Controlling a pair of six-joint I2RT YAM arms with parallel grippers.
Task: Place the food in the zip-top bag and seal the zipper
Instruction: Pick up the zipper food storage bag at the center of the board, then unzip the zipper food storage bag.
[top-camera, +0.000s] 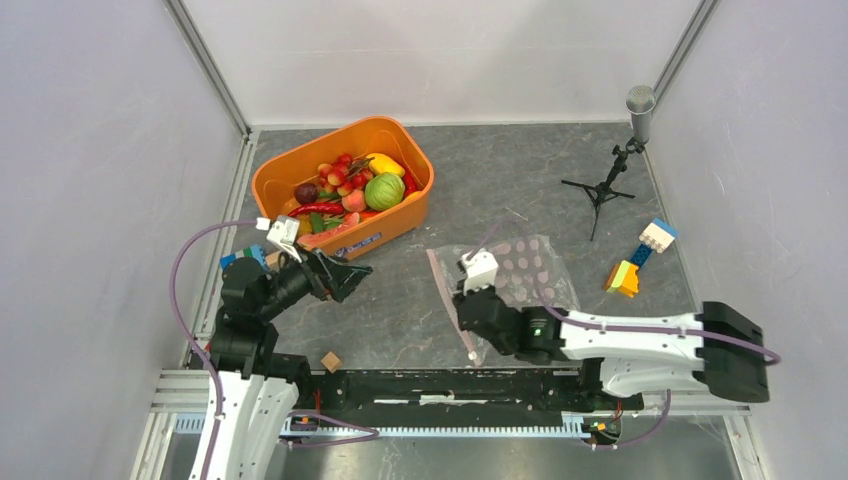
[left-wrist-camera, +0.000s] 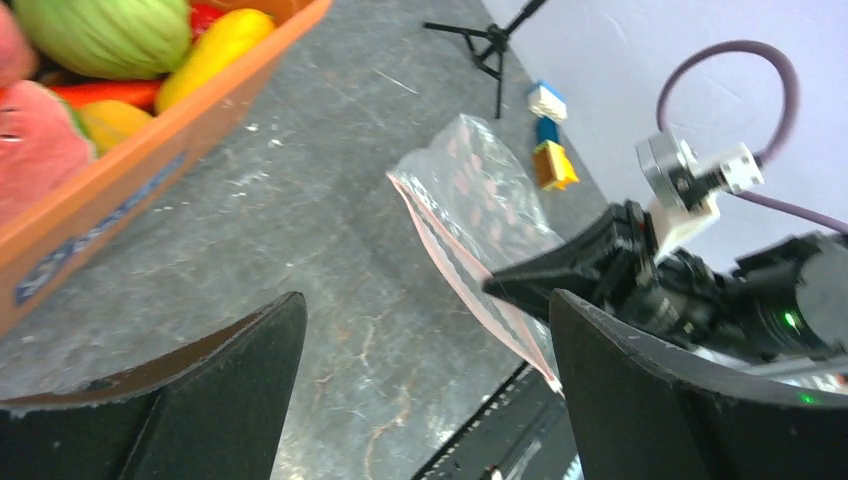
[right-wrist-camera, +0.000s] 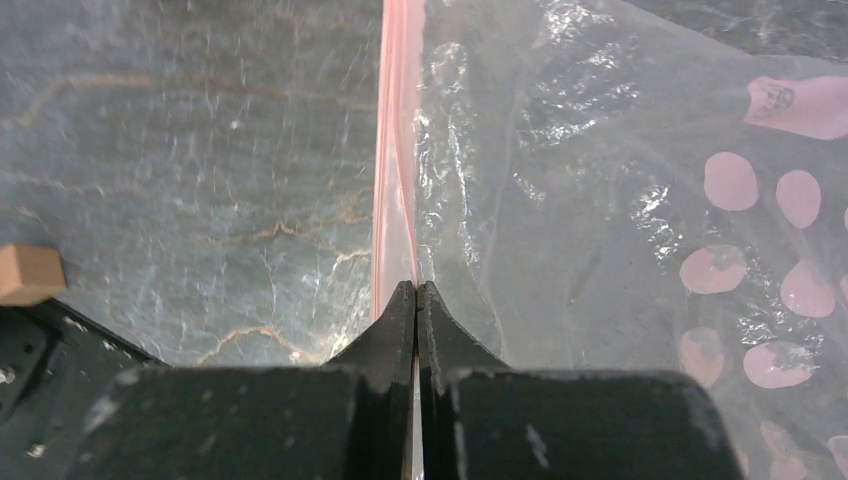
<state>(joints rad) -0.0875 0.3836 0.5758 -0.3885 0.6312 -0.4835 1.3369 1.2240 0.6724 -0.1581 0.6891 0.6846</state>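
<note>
While my right hand (right-wrist-camera: 415, 290) is pressed shut, its two fingers meet on the zipper (right-wrist-camera: 398, 150), the pale pink strip along the mouth of the zip-top bag (right-wrist-camera: 600, 200), which runs straight up from my fingertips. The bag (top-camera: 530, 265) lies flat on the grey tabletop (top-camera: 400, 310), clear and spotted with pink dots, its mouth turned toward my left arm. My left hand (top-camera: 350, 278) hangs above bare tabletop with its fingers spread wide and nothing between them, near the front wall of the orange tub (top-camera: 400, 225). All the food sits in that tub: a green cabbage (top-camera: 384, 190), a red chilli (top-camera: 318, 208), a yellow piece (top-camera: 385, 163) and a watermelon slice (top-camera: 330, 235) among smaller red pieces. A small wooden cube (top-camera: 331, 361) rests at the near edge, and stacked building blocks (top-camera: 640, 258) lie beyond the bag beside a microphone stand (top-camera: 600, 190).
</note>
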